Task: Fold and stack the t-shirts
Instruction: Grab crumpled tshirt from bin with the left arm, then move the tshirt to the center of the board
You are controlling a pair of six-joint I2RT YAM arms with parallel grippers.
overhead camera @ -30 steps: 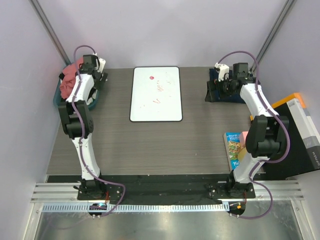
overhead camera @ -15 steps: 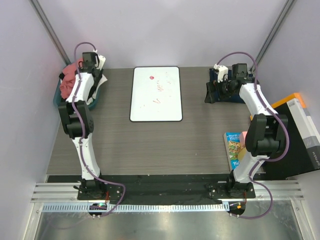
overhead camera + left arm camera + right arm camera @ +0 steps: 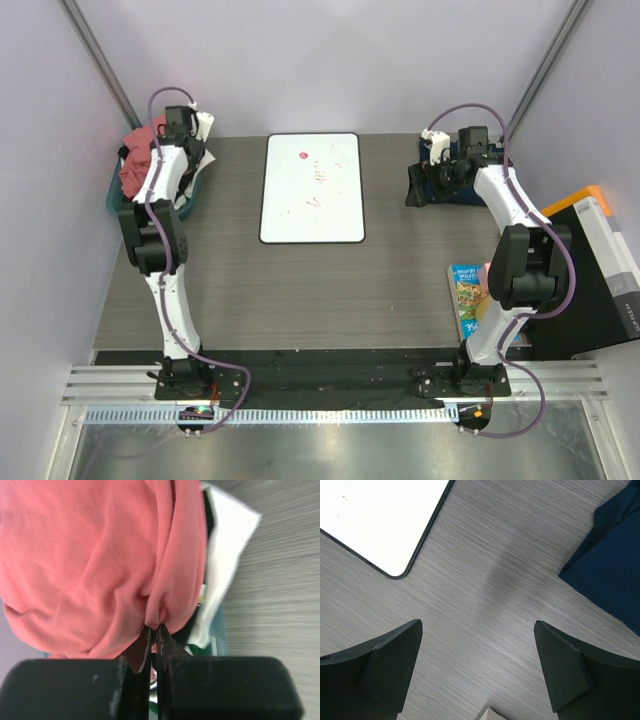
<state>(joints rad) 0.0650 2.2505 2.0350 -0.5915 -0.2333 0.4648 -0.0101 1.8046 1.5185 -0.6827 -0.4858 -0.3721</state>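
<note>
So the big change in the last second: the left gripper (image 3: 152, 627) goes from wide open to fully pinched, and the left wrist view shows its jaws clamped on a fold of the salmon shirt (image 3: 90, 565). That looks to me like the pick finally starting. It's got the cloth, so the next thing should be lifting that shirt out of the pile and hauling it toward the white board (image 3: 312, 187) to spread it out, but only the navy shirt's folded as far as I can see. The right gripper (image 3: 477, 625) has drifted a little closer to the board's right edge. Its jaws are spread as wide as they go, holding nothing, just hanging over bare table (image 3: 485, 580) between the board's corner and the navy shirt (image 3: 615, 575). The salmon shirt sits off the board's left side, level with its far end, bunched on top of a heap in a teal bin (image 3: 112, 195). It's all soft rounded bulges with a deep crease running right down into the pinch, so the grip is on a doubled ridge rather than a hem. I'd guess it comes up in a lump. There's a white cloth (image 3: 225, 555) and something dark tucked under it, on the side facing the board. The navy one, off the board's right side, lies folded flat.
</note>
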